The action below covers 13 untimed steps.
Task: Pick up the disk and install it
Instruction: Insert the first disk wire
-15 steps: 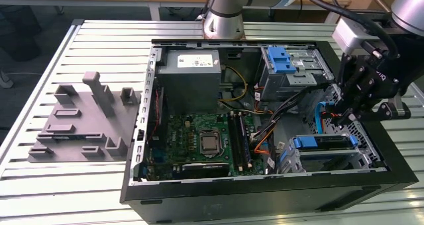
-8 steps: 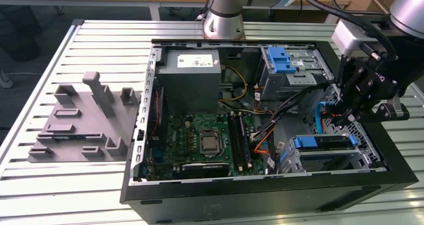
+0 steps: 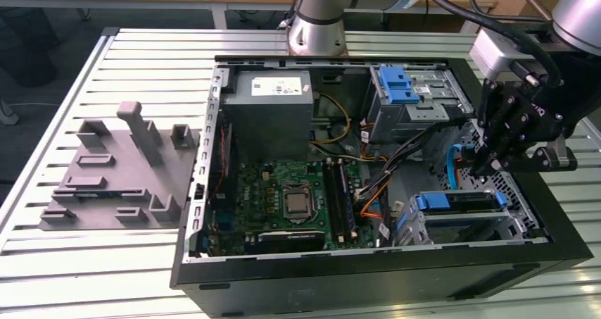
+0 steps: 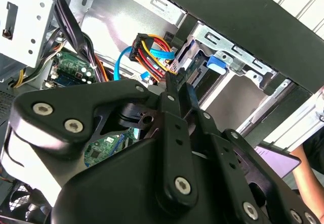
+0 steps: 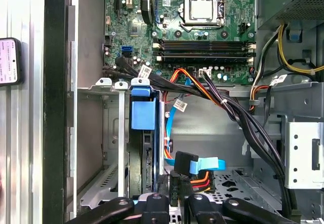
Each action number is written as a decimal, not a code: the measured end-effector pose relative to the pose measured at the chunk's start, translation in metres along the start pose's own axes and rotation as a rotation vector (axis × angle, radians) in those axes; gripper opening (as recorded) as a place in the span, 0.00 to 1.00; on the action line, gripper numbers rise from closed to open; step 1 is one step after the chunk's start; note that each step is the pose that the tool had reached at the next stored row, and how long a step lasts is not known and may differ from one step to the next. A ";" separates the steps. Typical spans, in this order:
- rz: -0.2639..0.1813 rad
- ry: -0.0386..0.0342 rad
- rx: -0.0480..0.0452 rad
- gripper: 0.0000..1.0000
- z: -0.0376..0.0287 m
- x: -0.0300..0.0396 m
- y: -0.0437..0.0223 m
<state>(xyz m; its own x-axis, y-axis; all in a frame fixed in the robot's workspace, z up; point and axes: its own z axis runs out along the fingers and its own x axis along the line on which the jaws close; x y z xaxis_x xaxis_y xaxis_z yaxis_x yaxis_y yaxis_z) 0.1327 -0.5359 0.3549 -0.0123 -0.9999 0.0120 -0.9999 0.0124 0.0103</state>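
At the near right corner of the open computer case (image 3: 376, 277), in the exterior view, the disk (image 3: 455, 202) sits edge-up in the drive bay (image 3: 469, 224), its blue bracket handle showing at the bay's left end. In the first wrist view the same disk (image 5: 143, 107) stands slotted between the bay's metal rails, with the blue handle on top. Just above and a little beyond the bay, toward the exterior view's right, the black tool (image 3: 496, 165) hangs over the case interior, near a blue cable (image 3: 455, 165) and apart from the disk; it holds nothing that can be seen, and its fingers are nearly closed. Left of it lies the green motherboard (image 3: 291, 196). Farther back stand the grey power supply box (image 3: 272, 115) and a silver cage with a blue latch (image 3: 406, 94). On the slatted worktop (image 3: 94, 263), left of the case, rests a grey fixture (image 3: 117, 171).
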 end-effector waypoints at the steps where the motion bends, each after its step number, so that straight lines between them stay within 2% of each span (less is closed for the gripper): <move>1: 0.000 0.0000 0.0000 0.23 0.0001 0.0000 0.0000; 10: 0.000 0.0000 0.0000 0.23 0.0005 0.0000 0.0000; 12: 0.000 0.0000 0.0000 0.24 0.0006 0.0000 0.0000; 13: 0.000 0.0000 0.0000 0.30 0.0007 0.0000 0.0000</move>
<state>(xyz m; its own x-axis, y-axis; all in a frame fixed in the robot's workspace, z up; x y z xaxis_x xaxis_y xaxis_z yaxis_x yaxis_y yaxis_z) 0.1327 -0.5359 0.3542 -0.0123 -0.9999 0.0120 -0.9999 0.0124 0.0103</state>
